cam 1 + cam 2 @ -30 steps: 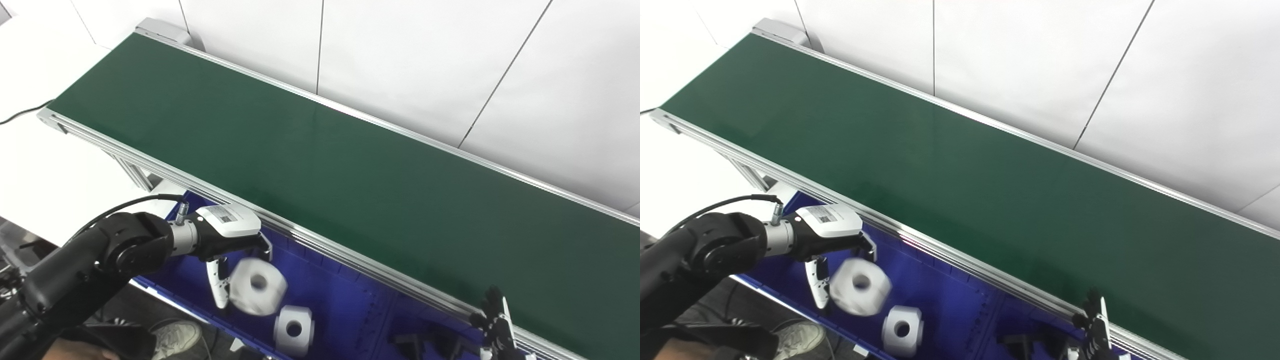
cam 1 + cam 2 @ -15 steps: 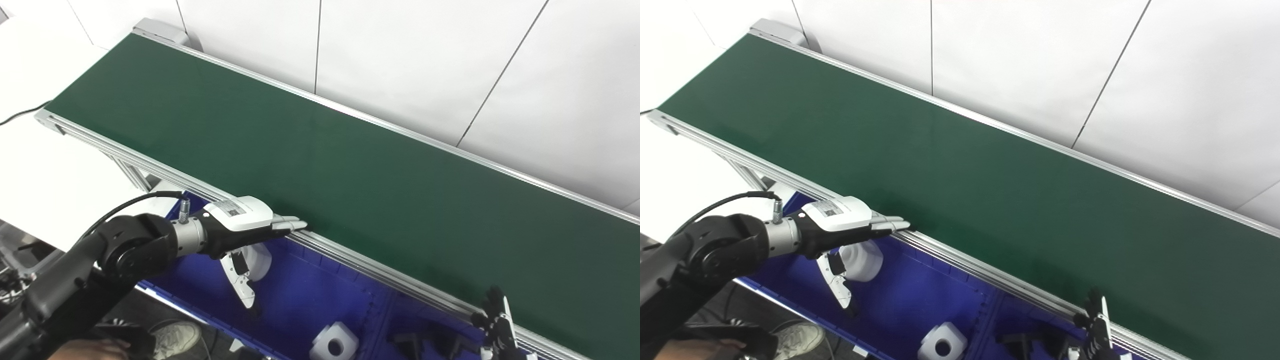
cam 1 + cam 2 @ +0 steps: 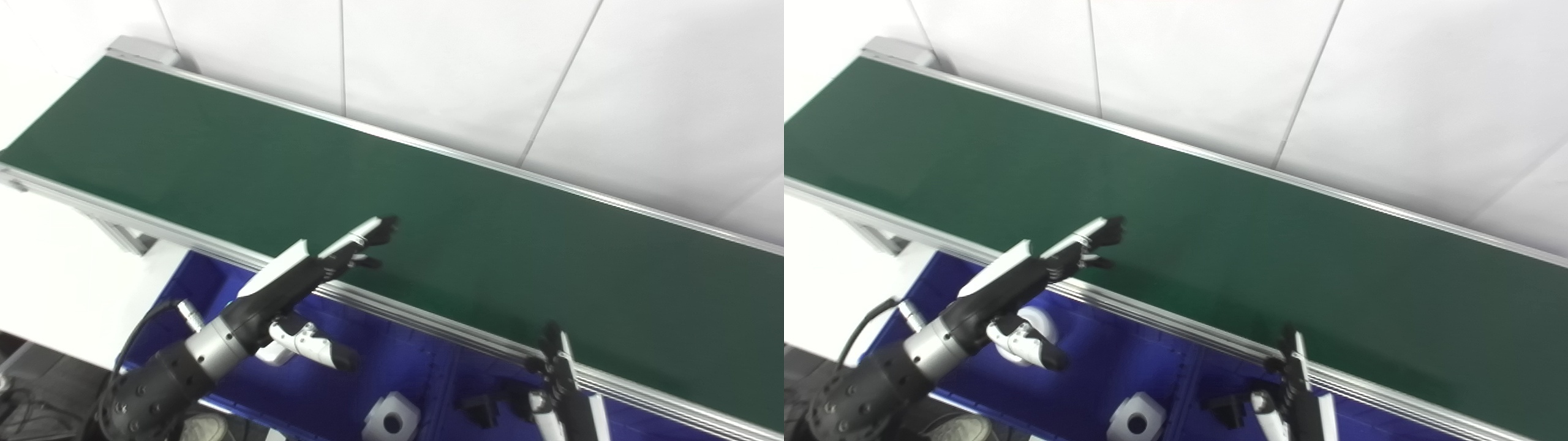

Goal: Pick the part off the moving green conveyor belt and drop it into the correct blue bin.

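Observation:
The green conveyor belt [image 3: 465, 245] carries no part in view. My left hand [image 3: 300, 278] is open and empty, its fingers stretched out over the belt's near rail, its thumb hanging over the blue bin [image 3: 392, 361]. A white part with a hole [image 3: 1038, 321] lies in the bin's left compartment, partly hidden under that hand. A second white part [image 3: 392, 419] lies further front in the same compartment. My right hand [image 3: 557, 392] stands at the bottom edge by the belt rail, fingers up and apart, holding nothing.
Black parts [image 3: 484, 405] lie in the bin's compartment to the right of a divider [image 3: 1188, 373]. The belt's silver rail [image 3: 429, 318] runs between bin and belt. A white wall stands behind the belt, a white table [image 3: 55, 269] at the left.
The white part left my left hand and landed in the bin. The hand opened and reached up over the belt rail. The camera has shifted to the right.

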You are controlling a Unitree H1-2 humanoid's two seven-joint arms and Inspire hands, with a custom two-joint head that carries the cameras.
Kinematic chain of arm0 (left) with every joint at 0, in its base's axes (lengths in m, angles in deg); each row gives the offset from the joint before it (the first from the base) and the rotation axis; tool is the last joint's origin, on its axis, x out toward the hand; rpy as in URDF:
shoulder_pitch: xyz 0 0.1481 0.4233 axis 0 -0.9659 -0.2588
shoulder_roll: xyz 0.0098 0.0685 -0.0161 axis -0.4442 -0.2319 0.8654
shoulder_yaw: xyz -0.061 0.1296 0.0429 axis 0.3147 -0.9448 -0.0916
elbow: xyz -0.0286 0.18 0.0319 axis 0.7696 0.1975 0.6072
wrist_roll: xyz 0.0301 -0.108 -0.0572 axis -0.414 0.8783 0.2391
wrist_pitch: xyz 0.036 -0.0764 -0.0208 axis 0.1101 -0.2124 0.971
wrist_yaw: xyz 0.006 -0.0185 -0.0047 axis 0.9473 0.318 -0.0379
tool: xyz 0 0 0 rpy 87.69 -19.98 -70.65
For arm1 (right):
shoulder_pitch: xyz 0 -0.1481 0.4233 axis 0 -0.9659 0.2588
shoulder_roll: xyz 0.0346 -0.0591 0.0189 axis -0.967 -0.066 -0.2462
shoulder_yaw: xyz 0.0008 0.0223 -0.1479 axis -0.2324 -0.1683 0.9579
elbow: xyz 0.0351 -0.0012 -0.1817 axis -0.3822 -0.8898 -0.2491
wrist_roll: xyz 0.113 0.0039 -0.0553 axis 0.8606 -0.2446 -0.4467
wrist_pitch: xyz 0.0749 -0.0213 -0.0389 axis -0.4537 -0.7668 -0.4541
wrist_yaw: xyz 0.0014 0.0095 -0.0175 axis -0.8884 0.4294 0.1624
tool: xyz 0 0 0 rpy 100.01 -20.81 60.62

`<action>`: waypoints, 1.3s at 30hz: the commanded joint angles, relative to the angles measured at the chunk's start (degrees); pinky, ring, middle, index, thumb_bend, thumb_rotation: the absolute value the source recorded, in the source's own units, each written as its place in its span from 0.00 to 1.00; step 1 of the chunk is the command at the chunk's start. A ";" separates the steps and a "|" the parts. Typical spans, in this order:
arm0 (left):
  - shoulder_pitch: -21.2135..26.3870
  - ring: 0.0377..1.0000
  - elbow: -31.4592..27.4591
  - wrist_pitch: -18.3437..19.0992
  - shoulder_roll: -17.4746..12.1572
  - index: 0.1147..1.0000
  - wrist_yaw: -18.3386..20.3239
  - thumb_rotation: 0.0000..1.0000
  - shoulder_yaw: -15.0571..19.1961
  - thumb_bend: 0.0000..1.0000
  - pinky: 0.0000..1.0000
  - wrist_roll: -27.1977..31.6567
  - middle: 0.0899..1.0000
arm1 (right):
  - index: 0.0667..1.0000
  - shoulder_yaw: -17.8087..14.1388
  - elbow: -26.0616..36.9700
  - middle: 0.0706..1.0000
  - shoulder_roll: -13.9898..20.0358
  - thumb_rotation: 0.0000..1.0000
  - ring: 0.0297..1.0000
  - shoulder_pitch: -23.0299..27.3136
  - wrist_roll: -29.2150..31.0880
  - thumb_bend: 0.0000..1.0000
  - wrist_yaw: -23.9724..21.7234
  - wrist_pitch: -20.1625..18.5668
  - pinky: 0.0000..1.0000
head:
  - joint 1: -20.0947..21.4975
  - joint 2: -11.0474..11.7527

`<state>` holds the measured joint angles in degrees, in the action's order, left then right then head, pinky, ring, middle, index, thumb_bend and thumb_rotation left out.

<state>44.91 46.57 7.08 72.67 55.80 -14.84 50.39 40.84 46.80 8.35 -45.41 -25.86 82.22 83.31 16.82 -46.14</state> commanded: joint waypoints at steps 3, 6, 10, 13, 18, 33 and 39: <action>-1.46 0.98 4.71 0.85 5.98 1.00 -6.16 0.87 0.13 1.00 0.90 0.34 1.00 | 1.00 2.31 -0.94 1.00 -3.87 0.94 0.99 0.60 -4.34 0.82 3.04 0.29 0.95 | 7.17 0.04; -1.19 0.99 8.89 0.60 7.48 1.00 -6.82 0.90 -0.30 1.00 0.92 1.43 1.00 | 1.00 3.69 -2.56 1.00 -6.21 0.97 1.00 1.42 -6.72 0.84 5.02 -0.11 0.97 | 12.26 0.38; 0.20 1.00 15.61 -4.28 4.78 1.00 -4.44 0.86 -1.57 1.00 0.95 1.34 1.00 | 1.00 4.62 -5.03 1.00 -8.76 0.99 1.00 2.75 -8.57 0.87 7.42 -0.32 1.00 | 17.24 0.60; 1.25 1.00 18.52 -6.50 2.97 1.00 -3.88 0.84 -1.85 1.00 0.96 1.12 1.00 | 1.00 5.19 -5.41 1.00 -9.67 0.98 1.00 3.43 -8.63 0.87 8.42 -1.14 1.00 | 19.90 -0.17; 4.17 1.00 20.95 -8.37 1.29 1.00 -4.22 0.84 -2.41 1.00 0.94 -0.65 1.00 | 1.00 5.43 -5.42 1.00 -10.40 0.97 1.00 4.48 -8.63 0.88 9.53 -2.15 1.00 | 21.18 -1.74; 4.71 1.00 19.76 -7.82 4.86 1.00 -9.34 0.86 -1.19 1.00 0.96 -2.31 1.00 | 1.00 5.32 -1.03 1.00 -8.63 0.97 1.00 3.95 -6.13 0.88 8.05 -5.29 1.00 | 20.68 -6.06; 4.07 1.00 19.08 -9.70 7.69 1.00 -11.67 0.86 -0.43 1.00 0.96 -1.73 1.00 | 1.00 5.08 1.66 1.00 -7.54 0.98 1.00 3.23 -5.25 0.91 6.99 -7.71 1.00 | 19.36 -6.70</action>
<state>49.10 67.76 0.03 79.80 45.38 -15.44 48.30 44.25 46.53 3.15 -41.68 -31.53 89.51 76.54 36.22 -52.91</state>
